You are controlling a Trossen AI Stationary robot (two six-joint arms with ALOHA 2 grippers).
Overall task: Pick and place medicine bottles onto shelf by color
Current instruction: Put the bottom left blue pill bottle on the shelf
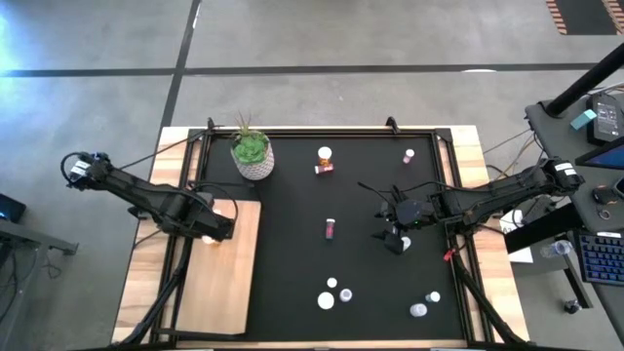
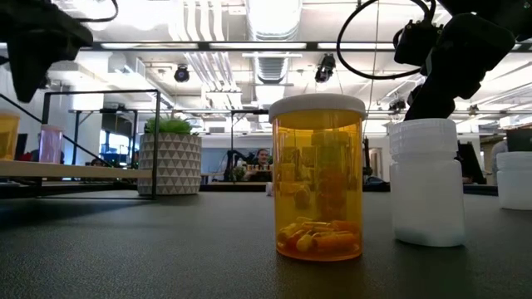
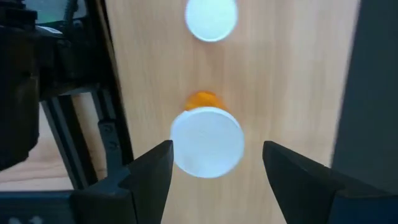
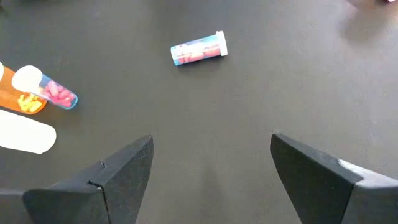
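Observation:
My left gripper (image 1: 214, 232) hangs open over the light-wood shelf (image 1: 222, 278) at the mat's left. In the left wrist view its fingers (image 3: 216, 152) stand on either side of an upright orange bottle's white cap (image 3: 207, 142) without touching it. A second white cap (image 3: 211, 18) stands farther along the board. My right gripper (image 1: 395, 232) is open and empty above the black mat (image 1: 292, 244); in the right wrist view (image 4: 211, 140) it looks toward a pink bottle lying on its side (image 4: 199, 48). The same pink bottle shows mid-mat in the high view (image 1: 330, 228).
A potted plant (image 1: 252, 154) stands at the far left of the mat. An orange bottle (image 1: 324, 154) and two pink bottles (image 1: 324, 169) (image 1: 408, 155) stand or lie near the far edge. Several white-capped bottles (image 1: 334, 293) (image 1: 426, 304) stand near the front edge. A black frame (image 1: 185, 195) borders the shelf.

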